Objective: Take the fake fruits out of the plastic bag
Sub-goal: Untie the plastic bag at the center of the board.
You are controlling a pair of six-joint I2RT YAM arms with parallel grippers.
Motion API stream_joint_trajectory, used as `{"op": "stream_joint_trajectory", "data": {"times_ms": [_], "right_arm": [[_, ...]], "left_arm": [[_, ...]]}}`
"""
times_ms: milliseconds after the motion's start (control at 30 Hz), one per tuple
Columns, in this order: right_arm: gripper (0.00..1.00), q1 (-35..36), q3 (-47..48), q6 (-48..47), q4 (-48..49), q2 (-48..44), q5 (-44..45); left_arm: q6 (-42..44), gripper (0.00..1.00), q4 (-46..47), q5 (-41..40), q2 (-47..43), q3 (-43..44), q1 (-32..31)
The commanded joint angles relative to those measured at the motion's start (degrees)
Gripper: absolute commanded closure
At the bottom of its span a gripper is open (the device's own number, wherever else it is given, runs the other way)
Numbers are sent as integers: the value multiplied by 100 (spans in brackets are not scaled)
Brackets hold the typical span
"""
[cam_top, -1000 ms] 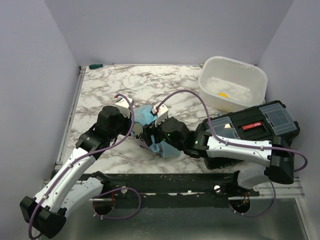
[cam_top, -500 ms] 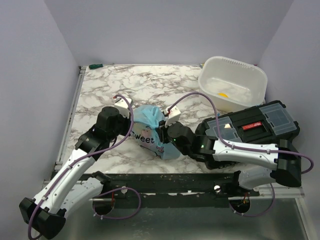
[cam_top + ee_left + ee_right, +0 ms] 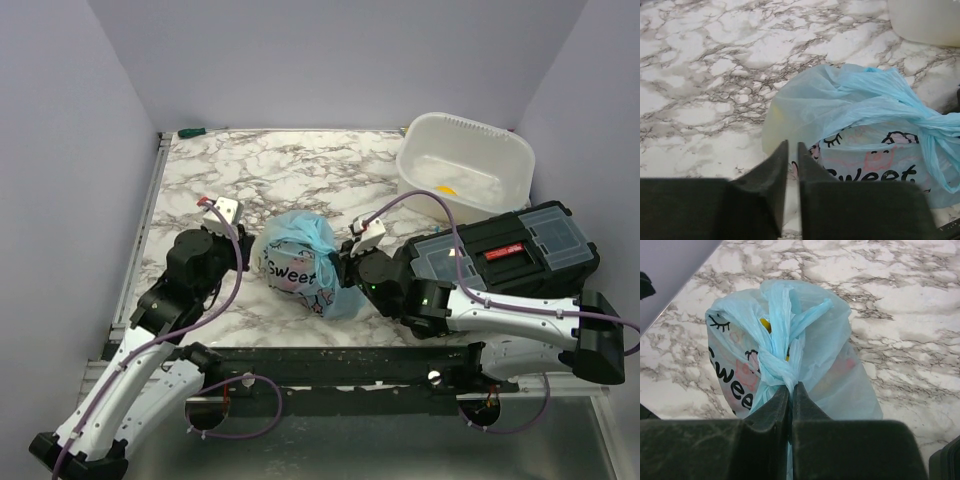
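Note:
The light-blue plastic bag (image 3: 295,255) (image 3: 850,110) (image 3: 825,335) lies bulging on the marble, its handles tied in a knot (image 3: 776,365). The fake fruits stay inside it. Only a yellow patch (image 3: 765,324) and a reddish blur (image 3: 846,365) show through the film. My right gripper (image 3: 338,270) (image 3: 791,386) is shut on the twisted handles just below the knot. My left gripper (image 3: 244,264) (image 3: 792,144) stands a narrow slit open at the bag's lower left edge, with nothing between its fingers.
A white tub (image 3: 465,165) (image 3: 925,20) stands at the back right with a small yellow-orange thing (image 3: 447,188) in it. A black toolbox (image 3: 510,250) lies under my right arm. A green object (image 3: 190,131) rests at the far left corner.
My left gripper let go of the bag and drew back to the left. My right gripper closed on the knotted handles and pulled right, uncovering the bag.

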Motion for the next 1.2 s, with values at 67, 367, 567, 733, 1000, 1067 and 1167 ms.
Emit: {"op": "stream_joint_trajectory", "data": {"times_ms": [67, 367, 567, 733, 1000, 1067, 1167], "right_arm": [[98, 12, 25, -521, 510, 43, -831], [99, 16, 133, -545, 475, 98, -989], [95, 13, 40, -519, 577, 8, -955], [95, 16, 46, -484, 556, -19, -987], [95, 19, 5, -378, 465, -149, -973], [95, 12, -110, -360, 605, -229, -1033], [94, 12, -157, -359, 665, -236, -1050]], "left_arm": [[319, 43, 629, 2045, -5, -196, 17], [1221, 26, -714, 1754, 1561, 1430, -282], [2160, 23, -1184, -134, 2287, 1683, -1436], [2383, 23, -1440, -1400, 2949, 2005, -1906], [2543, 25, -1154, -1623, 3056, 2022, -1948], [2564, 28, -832, -1620, 3020, 1901, -1942], [2434, 42, -604, -1525, 3001, 1827, -1935]]}}
